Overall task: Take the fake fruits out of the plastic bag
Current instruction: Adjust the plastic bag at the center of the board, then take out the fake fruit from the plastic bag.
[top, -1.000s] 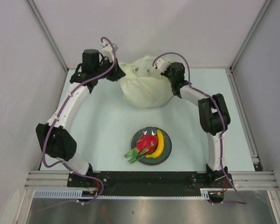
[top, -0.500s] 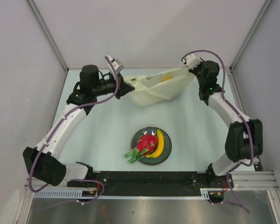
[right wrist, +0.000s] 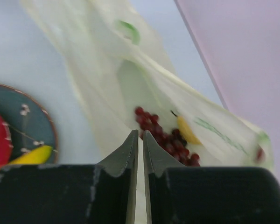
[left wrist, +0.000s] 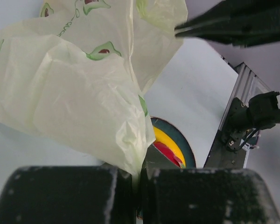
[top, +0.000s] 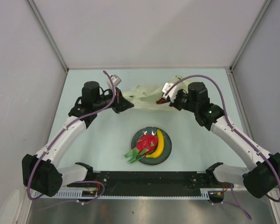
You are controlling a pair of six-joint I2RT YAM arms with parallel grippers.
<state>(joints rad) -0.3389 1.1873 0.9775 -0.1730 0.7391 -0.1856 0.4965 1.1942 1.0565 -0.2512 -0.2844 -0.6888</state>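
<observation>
The pale yellow-green plastic bag [top: 147, 94] is stretched low between my two grippers at the back of the table. My left gripper [top: 126, 104] is shut on the bag's left edge [left wrist: 84, 88]. My right gripper [top: 171, 100] is shut on the bag's right edge [right wrist: 107, 70]. In the right wrist view the dark red grape bunch [right wrist: 165, 135] and the yellow lemon [right wrist: 187, 129] lie inside the bag, just beyond the fingertips. The red dragon fruit [top: 145, 143] and the yellow banana [top: 159, 143] lie on the dark plate [top: 167, 154].
The dark blue-green plate stands at the near middle of the table, also in the left wrist view [left wrist: 179, 136] and the right wrist view [right wrist: 23, 116]. Grey walls close in the table at the back and sides. The metal rail [top: 149, 179] runs along the near edge.
My right gripper has swung from the far right corner down and left toward the middle, still holding the bag. The bag has dropped lower and flatter. The left gripper moved slightly nearer.
</observation>
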